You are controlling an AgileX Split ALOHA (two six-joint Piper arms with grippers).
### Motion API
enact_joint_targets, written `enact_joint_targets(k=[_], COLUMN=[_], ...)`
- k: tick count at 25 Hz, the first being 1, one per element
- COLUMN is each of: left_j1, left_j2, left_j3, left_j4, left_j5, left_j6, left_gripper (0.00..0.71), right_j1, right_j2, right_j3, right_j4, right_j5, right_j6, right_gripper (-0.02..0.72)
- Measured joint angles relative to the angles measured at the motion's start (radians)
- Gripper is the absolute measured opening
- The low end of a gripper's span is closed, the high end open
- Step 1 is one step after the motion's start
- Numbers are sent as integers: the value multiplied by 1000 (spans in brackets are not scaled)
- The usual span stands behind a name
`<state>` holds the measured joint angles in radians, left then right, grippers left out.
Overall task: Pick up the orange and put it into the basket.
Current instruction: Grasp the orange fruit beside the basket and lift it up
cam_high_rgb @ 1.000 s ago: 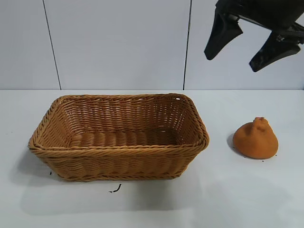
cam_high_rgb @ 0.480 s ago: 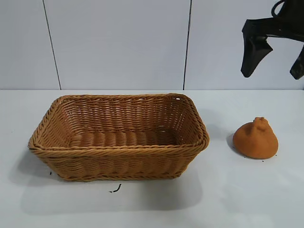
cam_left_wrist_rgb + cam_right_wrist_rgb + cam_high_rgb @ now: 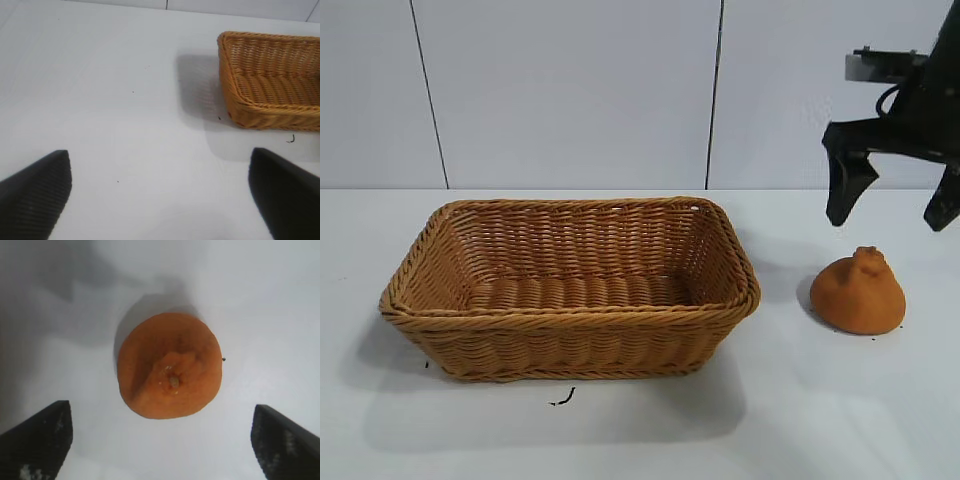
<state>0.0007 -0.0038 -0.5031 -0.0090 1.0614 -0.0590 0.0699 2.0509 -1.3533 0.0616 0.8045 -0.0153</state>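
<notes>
Woven wicker basket (image 3: 570, 290), matt rough orange (image 3: 858, 292), smooth white table (image 3: 840, 400)

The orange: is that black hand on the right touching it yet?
Apart. The exterior view shows the right hand open above the orange, with wall and table visible between fingertips and fruit.

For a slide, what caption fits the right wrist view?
Open right hand poised directly above the orange on the white table.
</notes>
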Motion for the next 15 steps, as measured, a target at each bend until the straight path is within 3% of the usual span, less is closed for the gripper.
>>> enact_joint_targets(k=[3,6,10,15], left_j1=[0,0,0,0], left_j2=[0,0,0,0], left_j3=[0,0,0,0], left_j4=[-1,-1,-2,-2], left_j5=[0,0,0,0], left_j6=[0,0,0,0], left_gripper=[692,692,692,692], right_j1=[0,0,0,0], right_j2=[22,29,29,29], right_j3=[0,0,0,0], right_j4=[0,0,0,4], right_j5=[-15,-27,-30,-27], right_j6=[15,15,15,15], right_gripper=[687,610,428,130])
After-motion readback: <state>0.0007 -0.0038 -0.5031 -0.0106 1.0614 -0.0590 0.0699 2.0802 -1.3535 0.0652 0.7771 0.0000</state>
